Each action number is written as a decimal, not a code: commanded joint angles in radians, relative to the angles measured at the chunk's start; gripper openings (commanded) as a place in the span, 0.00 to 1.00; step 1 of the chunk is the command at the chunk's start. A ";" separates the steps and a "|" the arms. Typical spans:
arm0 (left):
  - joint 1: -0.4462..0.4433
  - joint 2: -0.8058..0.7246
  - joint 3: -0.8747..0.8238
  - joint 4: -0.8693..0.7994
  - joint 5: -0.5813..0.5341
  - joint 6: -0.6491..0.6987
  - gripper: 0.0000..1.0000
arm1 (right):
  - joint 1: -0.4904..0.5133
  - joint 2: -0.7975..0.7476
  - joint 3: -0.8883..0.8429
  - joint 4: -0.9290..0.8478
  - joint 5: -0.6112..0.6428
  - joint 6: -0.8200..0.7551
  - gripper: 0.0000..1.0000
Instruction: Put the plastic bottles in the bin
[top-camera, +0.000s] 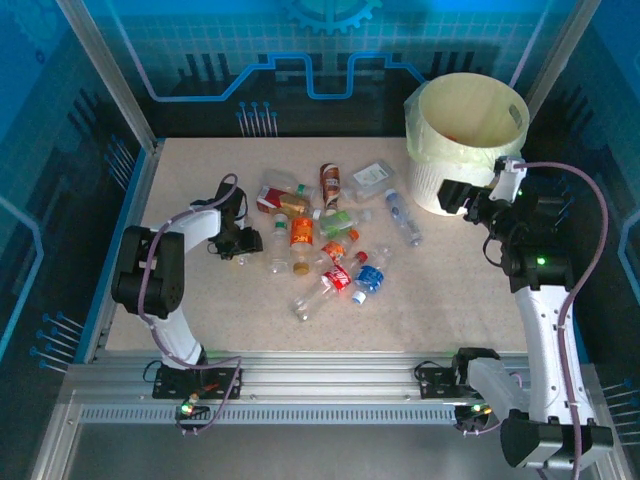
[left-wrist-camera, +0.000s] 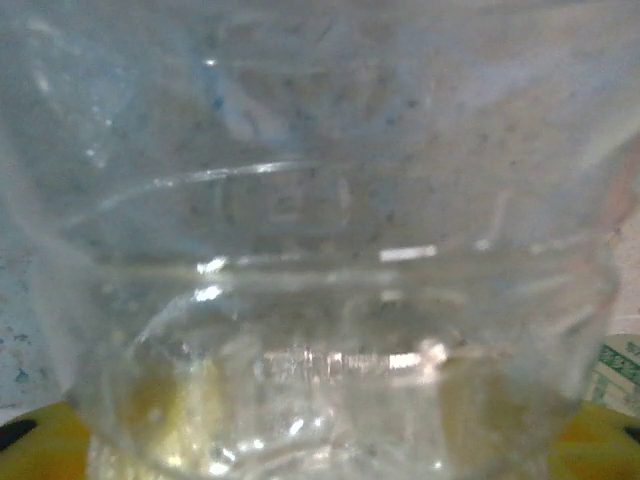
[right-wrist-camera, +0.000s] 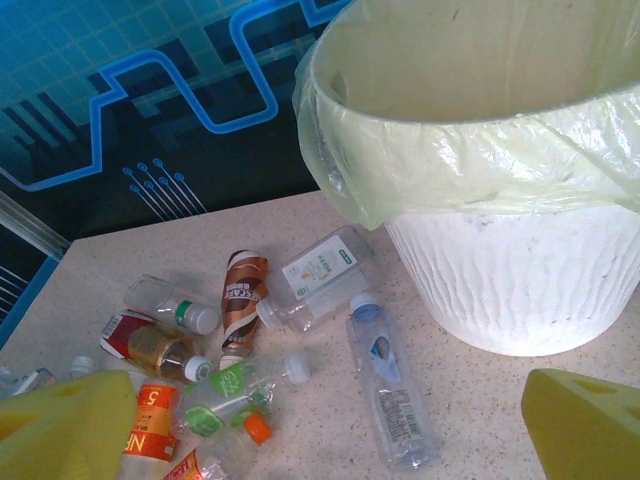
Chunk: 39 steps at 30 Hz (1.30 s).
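Two pincers are noted. Left gripper (top-camera: 241, 245) is set around a clear bottle (left-wrist-camera: 330, 260) at the left edge of the plastic bottles (top-camera: 300, 232); whether it is clamped cannot be told. Right gripper (top-camera: 458, 196) is held wide open just beside the bin (top-camera: 440, 140), the heap lying to its left.

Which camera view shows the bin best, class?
The right wrist view: the bin is close, with its yellow liner and ribbed white wall sharp. The top view shows it whole but small and far off.
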 joint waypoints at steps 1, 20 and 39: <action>-0.006 -0.023 -0.017 -0.004 -0.009 0.015 0.51 | 0.022 -0.001 -0.015 0.013 -0.007 0.004 1.00; -0.255 -0.567 -0.106 0.255 0.186 -0.077 0.46 | 0.255 0.054 0.000 0.040 -0.065 0.005 1.00; -0.547 -0.477 0.032 0.576 0.506 -0.059 0.46 | 0.453 0.227 0.152 0.169 -0.398 0.123 1.00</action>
